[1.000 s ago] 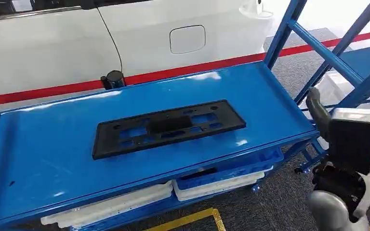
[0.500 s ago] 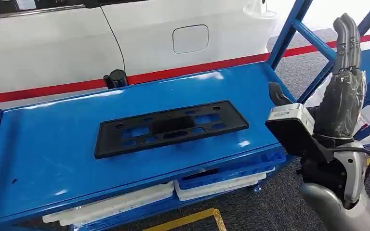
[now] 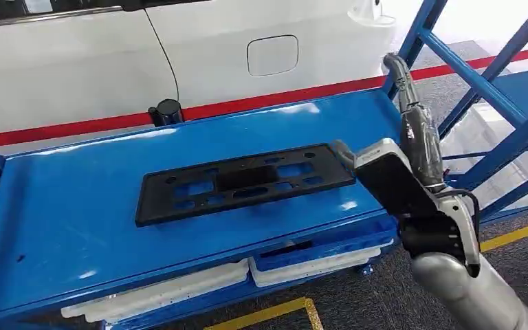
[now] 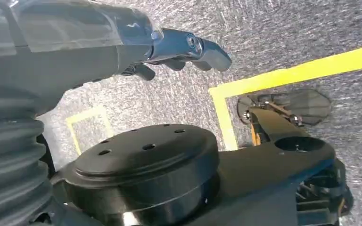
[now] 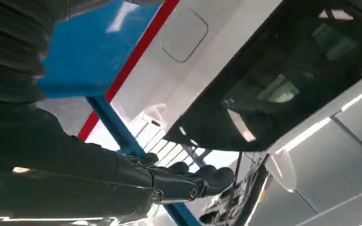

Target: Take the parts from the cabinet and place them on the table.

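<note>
Nearby, right hand (image 3: 419,141) empty, fingers (image 3: 400,75) straight, beside black part (image 3: 244,182) on blue table (image 3: 75,206).

Head view looks down on blue table (image 3: 75,206); wrist cameras sit close behind hands.

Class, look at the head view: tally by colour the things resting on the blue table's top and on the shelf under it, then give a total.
Black: 2, the flat plate and the small cylinder at the far edge.
White: 2, the trays on the lower shelf.
Blue: 1, the bin above a white tray.
Total: 5.
</note>
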